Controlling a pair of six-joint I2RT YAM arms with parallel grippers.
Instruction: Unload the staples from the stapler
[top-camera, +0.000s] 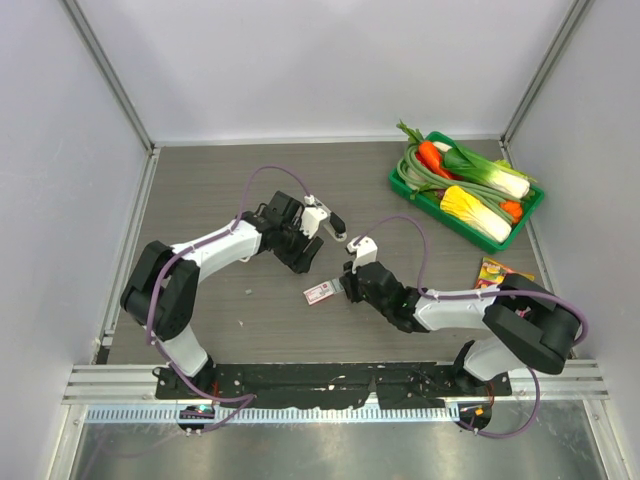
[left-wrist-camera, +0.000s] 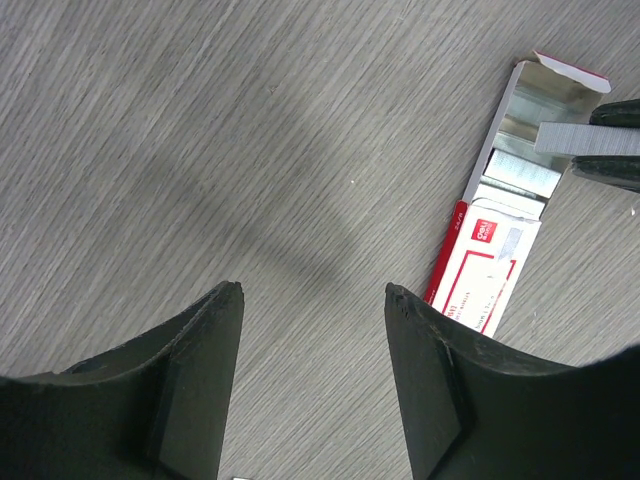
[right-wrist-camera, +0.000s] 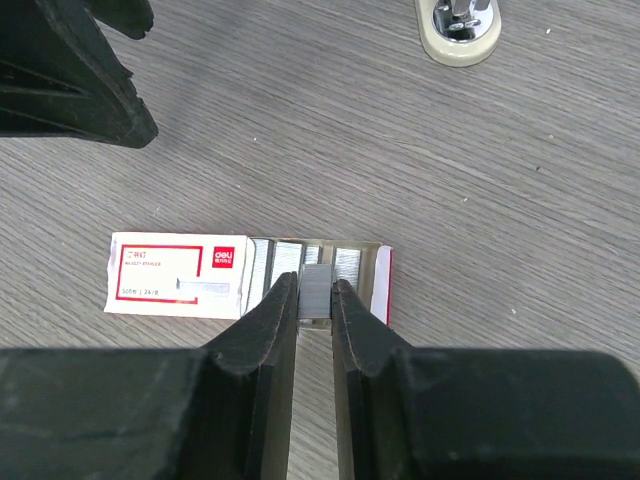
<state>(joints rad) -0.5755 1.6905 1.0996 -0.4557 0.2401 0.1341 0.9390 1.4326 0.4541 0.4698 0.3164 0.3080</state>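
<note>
We see a grey, wood-grained tabletop (top-camera: 220, 190) closed in by pale walls (top-camera: 320, 60) with metal posts (top-camera: 110, 75) in the far corners and a ribbed rail (top-camera: 330, 378) along the near edge. In the far right corner sits a green tray (top-camera: 401, 186) of vegetables (top-camera: 470, 185), and a colourful packet (top-camera: 497, 270) lies by the right edge, partly behind the right arm.

Near the middle, a little toward the near edge, lies a small pink-and-white box (right-wrist-camera: 175, 272), its end flap open and silvery strips showing inside. The right pincer (right-wrist-camera: 315, 283) is pressed onto the staples (right-wrist-camera: 316, 297) – a short grey strip pinched between its fingers just over the box's open end. The left pincer (left-wrist-camera: 313, 292) hangs spread above bare tabletop with nothing between its fingers, the box off to one side of it.

The stapler (right-wrist-camera: 458, 28) lies on the tabletop beyond the box, well apart from it – only one rounded pale end with shiny metal inside shows, the rest being cut off by the upper edge of the right wrist view. From overhead we cannot pick it out among the wrists.
</note>
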